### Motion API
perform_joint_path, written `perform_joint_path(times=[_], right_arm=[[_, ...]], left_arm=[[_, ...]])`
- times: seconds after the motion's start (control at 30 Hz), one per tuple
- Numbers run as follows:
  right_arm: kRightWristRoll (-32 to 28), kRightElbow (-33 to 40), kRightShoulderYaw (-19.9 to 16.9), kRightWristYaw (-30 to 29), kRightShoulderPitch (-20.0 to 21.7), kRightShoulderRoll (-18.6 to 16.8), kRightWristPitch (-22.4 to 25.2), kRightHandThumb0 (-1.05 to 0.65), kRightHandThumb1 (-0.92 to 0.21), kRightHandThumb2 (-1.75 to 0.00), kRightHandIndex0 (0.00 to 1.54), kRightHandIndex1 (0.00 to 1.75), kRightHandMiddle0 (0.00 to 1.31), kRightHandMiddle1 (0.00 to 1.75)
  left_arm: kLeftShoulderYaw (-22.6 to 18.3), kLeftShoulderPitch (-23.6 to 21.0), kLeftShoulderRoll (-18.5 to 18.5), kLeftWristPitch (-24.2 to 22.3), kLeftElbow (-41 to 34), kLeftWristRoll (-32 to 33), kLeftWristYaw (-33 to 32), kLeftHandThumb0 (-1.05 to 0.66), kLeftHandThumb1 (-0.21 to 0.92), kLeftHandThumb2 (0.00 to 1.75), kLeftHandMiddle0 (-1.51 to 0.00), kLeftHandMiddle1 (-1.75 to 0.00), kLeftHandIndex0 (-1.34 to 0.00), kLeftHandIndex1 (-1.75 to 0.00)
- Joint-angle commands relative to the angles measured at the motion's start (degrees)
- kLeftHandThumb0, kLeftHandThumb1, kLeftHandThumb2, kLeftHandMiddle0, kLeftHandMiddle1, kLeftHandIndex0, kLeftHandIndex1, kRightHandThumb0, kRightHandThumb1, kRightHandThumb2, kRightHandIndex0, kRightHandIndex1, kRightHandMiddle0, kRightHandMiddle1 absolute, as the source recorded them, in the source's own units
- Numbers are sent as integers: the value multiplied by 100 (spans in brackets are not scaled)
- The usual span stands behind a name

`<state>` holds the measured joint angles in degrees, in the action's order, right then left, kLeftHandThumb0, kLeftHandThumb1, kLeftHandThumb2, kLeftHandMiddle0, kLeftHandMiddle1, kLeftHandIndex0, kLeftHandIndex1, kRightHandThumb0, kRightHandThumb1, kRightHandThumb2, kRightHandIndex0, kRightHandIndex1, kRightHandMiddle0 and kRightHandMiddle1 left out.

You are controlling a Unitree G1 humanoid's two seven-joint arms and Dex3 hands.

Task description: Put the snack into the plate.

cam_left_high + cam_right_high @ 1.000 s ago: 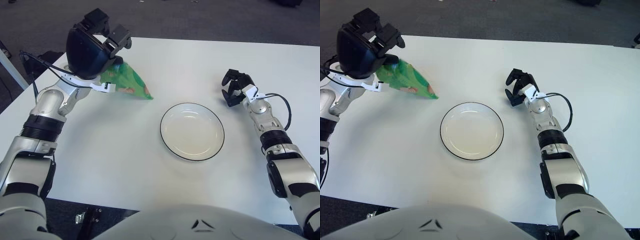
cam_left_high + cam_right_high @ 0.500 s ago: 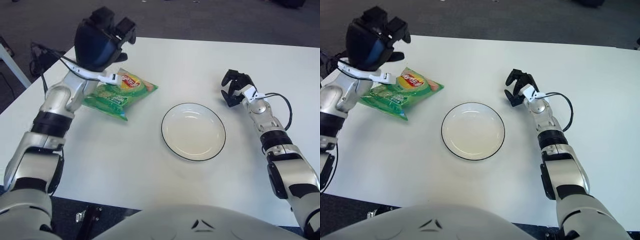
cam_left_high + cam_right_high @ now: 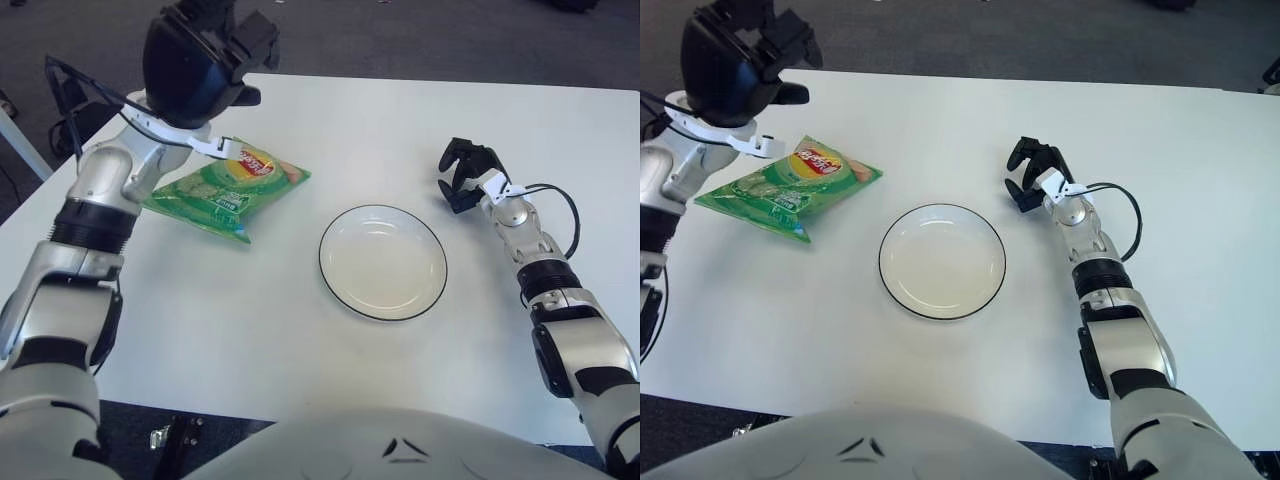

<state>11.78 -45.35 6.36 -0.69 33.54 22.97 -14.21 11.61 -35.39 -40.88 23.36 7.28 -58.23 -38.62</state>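
The left hand (image 3: 200, 55) hovers at eleven o'clock of the plate (image 3: 383, 262), fingers nearly closed and holding nothing, well above the snack (image 3: 225, 187), which lies flat on the table (image 3: 300, 330) at ten o'clock. The step is regrasping: it must descend and pinch the bag. A second earlier the bag hung from that hand. The right hand (image 3: 462, 173), fingers curled and empty, shows at two o'clock.

The left hand (image 3: 200, 55) hangs raised with fingers nearly closed, while the right hand (image 3: 462, 172) is curled, idle.
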Motion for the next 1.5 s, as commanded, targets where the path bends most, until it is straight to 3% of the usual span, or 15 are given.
perform_joint_path(times=[0.0, 0.2, 0.33, 0.43, 0.5, 0.63, 0.67, 0.7, 0.8, 0.93, 1.13, 1.2, 1.47], right_arm=[[166, -322, 162, 171, -496, -107, 383, -1, -2, -163, 80, 175, 67, 168], [216, -403, 168, 189, -479, -85, 271, -1, 0, -165, 81, 175, 70, 165], [278, -439, 214, 200, -466, -51, 201, -1, 1, -166, 82, 175, 72, 163], [305, -413, 231, 178, -463, -38, 188, -1, 2, -166, 81, 175, 74, 163], [321, -396, 243, 161, -463, -32, 188, -1, 2, -166, 81, 175, 74, 163], [331, -378, 245, 146, -463, -34, 222, -1, 1, -164, 80, 175, 73, 162], [333, -377, 244, 142, -463, -37, 232, -1, 0, -164, 80, 175, 72, 162], [335, -374, 243, 137, -470, -39, 234, -1, 0, -164, 80, 175, 73, 161], [360, -376, 256, 112, -471, -33, 228, -1, 0, -163, 80, 175, 73, 160], [384, -400, 262, 110, -455, -33, 228, -1, -1, -162, 80, 175, 73, 160], [415, -436, 267, 135, -430, -29, 181, -1, -1, -162, 80, 175, 73, 160], [417, -444, 270, 141, -427, -28, 158, -1, -1, -162, 80, 175, 73, 159], [424, -442, 291, 114, -419, -34, 183, -1, -1, -161, 80, 175, 73, 158]], left_arm=[[-230, 299, 88, -331, -724, 624, 1041, 0, -6, 174, -90, -174, -67, -174], [-550, 691, 121, -706, -1466, 1456, 2388, 0, -6, 175, -90, -173, -66, -175], [-666, 978, 234, -1713, -2090, 1156, 3471, -1, -7, 173, -90, -174, -70, -166], [-712, 1269, 332, -2460, -2654, 700, 4225, -1, 1, 163, -86, -174, -68, -160], [-694, 1394, 424, -2913, -2964, 339, 4685, -1, 18, 146, -65, -175, -57, -169], [-631, 1584, 606, -3470, -3393, -289, 5326, -1, 41, 120, -57, -173, -33, -169], [-617, 1653, 661, -3576, -3503, -442, 5465, -15, 53, 104, -55, -167, -32, -171], [-601, 1819, 749, -3726, -3624, -640, 5614, -36, 62, 92, -55, -156, -29, -160], [-539, 2115, 1007, -4112, -3791, -1134, 6054, -65, 80, 71, -45, -146, -13, -149], [-487, 2220, 1261, -4328, -3797, -1517, 6350, -80, 89, 64, -36, -145, -3, -128], [-489, 2274, 1620, -4552, -3573, -1753, 6366, -94, 92, 68, -12, -98, 0, -89], [-489, 2278, 1713, -4645, -3461, -1862, 6379, -99, 92, 69, -5, -73, 0, -74], [-423, 2311, 2095, -5020, -3091, -2292, 6555, -104, 92, 75, 0, -16, 0, -34]])
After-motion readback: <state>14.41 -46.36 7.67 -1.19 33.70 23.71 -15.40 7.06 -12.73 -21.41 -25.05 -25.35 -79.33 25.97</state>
